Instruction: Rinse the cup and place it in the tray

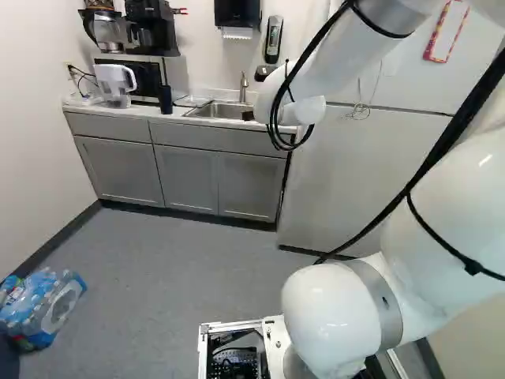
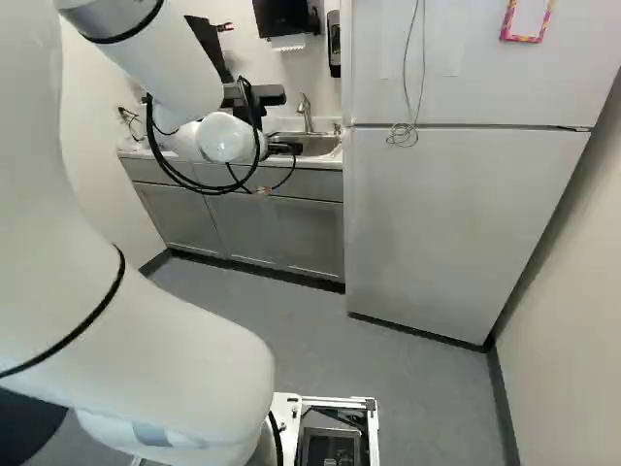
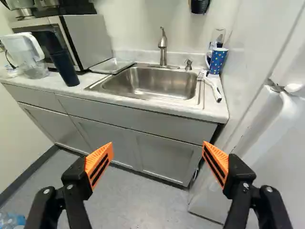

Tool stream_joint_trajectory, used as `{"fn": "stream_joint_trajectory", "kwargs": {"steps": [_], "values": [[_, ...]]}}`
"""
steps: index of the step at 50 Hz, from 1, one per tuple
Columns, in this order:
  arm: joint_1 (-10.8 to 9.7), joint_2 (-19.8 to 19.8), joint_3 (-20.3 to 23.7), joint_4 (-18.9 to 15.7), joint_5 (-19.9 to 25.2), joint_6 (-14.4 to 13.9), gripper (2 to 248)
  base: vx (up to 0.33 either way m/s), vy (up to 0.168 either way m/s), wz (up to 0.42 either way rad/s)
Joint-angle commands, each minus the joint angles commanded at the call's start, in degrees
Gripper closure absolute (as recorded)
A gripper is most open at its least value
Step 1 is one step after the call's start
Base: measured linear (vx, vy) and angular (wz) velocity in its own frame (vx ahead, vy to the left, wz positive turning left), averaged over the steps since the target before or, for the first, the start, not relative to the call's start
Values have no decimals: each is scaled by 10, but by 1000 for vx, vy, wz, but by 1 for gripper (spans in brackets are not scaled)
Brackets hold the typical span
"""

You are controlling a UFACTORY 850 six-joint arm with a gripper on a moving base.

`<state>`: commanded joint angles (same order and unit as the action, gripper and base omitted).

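My claw (image 2: pixel 284 148) stands with its fingers wide apart. Cup (image 3: pixel 218 61) (blue, dotted) sits upright on the counter (image 3: pixel 143 105) beside the sink (image 3: pixel 152 85), near a brush (image 3: pixel 213 88). Flat tray (image 3: pixel 113 66) lies near the microwave (image 3: pixel 89 40).

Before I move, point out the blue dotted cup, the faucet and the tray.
Blue dotted cup (image 3: pixel 218 60): wrist view, side of its body.
Faucet (image 3: pixel 163 53): wrist view, its upright body.
Tray (image 3: pixel 112 66): wrist view, its flat middle.
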<state>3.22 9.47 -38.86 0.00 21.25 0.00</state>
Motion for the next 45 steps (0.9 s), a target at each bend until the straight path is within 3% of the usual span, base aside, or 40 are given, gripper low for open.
{"fn": "stream_joint_trajectory", "kwargs": {"steps": [28, 45], "values": [[-4, 8, -28, 0, -53, 0, 3, 0, 0, 0], [-6, 11, -46, 0, -54, 0, 3, 0, 0, 0]]}}
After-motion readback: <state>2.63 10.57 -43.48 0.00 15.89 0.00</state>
